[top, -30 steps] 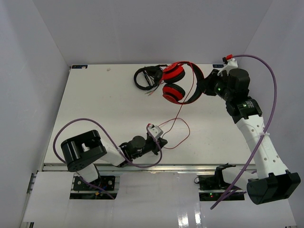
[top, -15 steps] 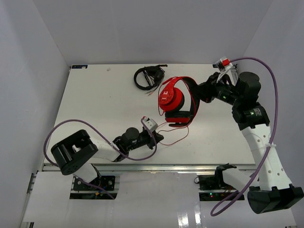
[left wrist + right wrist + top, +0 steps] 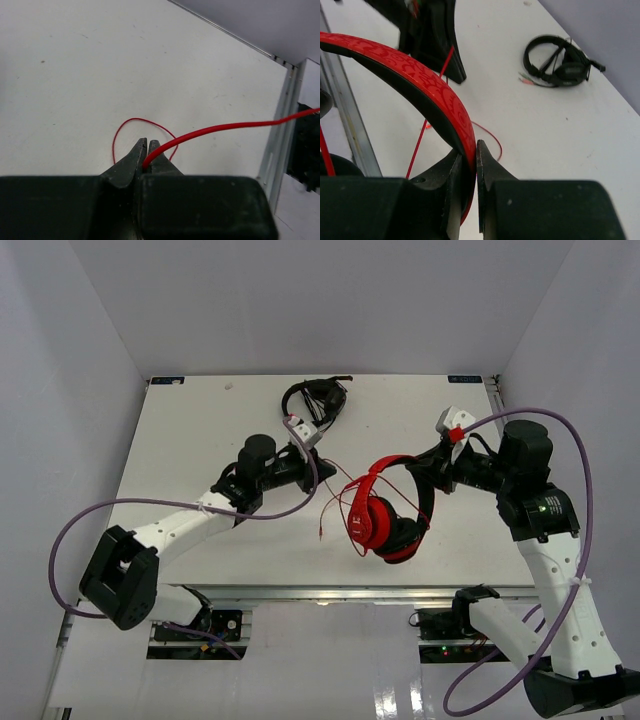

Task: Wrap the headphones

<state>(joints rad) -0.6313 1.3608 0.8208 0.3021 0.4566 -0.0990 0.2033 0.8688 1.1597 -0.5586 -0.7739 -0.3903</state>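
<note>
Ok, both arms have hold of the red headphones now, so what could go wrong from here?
1. The left gripper pinches the thin red cable only at its very fingertips, so a tug could pull it free.
2. The right gripper clamps the headphones by the headband alone; the ear cups might swing or twist in the grip.
3. The left gripper is close to the black headphones; the loose red cable could snag on them.

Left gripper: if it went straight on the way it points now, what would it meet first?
Probably the red headphones, which hang from the right gripper just ahead of the fingertips; depth is unclear.
</note>
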